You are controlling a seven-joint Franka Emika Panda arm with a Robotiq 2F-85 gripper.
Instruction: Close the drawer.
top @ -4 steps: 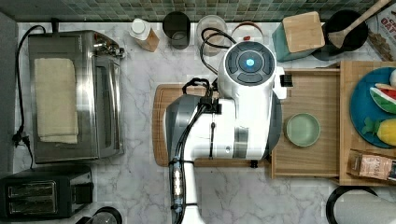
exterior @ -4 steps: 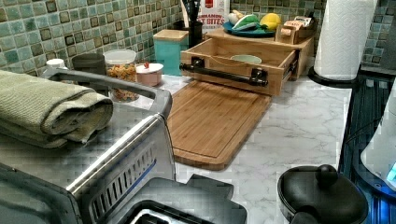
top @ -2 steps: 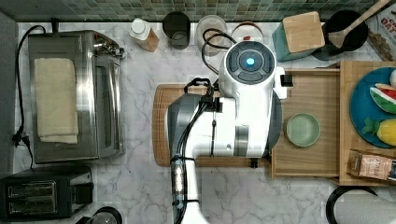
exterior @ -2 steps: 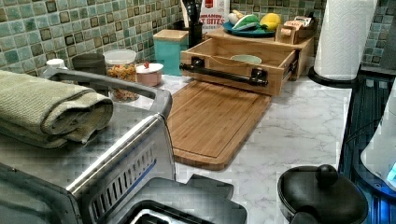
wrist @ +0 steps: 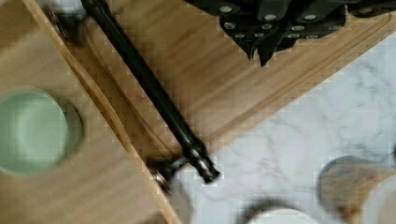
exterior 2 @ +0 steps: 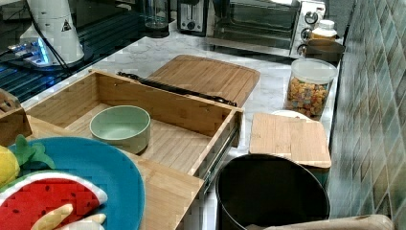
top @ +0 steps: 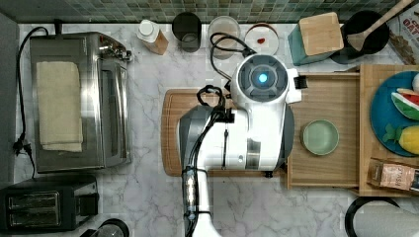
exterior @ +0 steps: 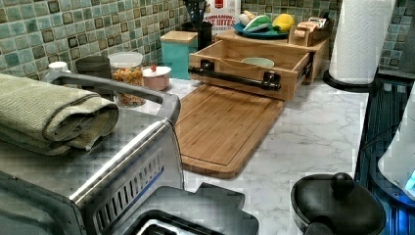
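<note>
Above the cutting board [top: 173,133], the arm sits almost as before, barely shifted; the tool [wrist: 264,53] looks pressed together, holding nothing; the drawer [exterior: 247,66] stands pulled open on the tabletop [exterior: 313,142], a green bowl [exterior 2: 119,127] inside, its black handle [wrist: 149,88] untouched.

A red-and-white box [exterior: 222,13] behind the drawer [exterior: 254,66] reads "CINNAMON BITES".
</note>
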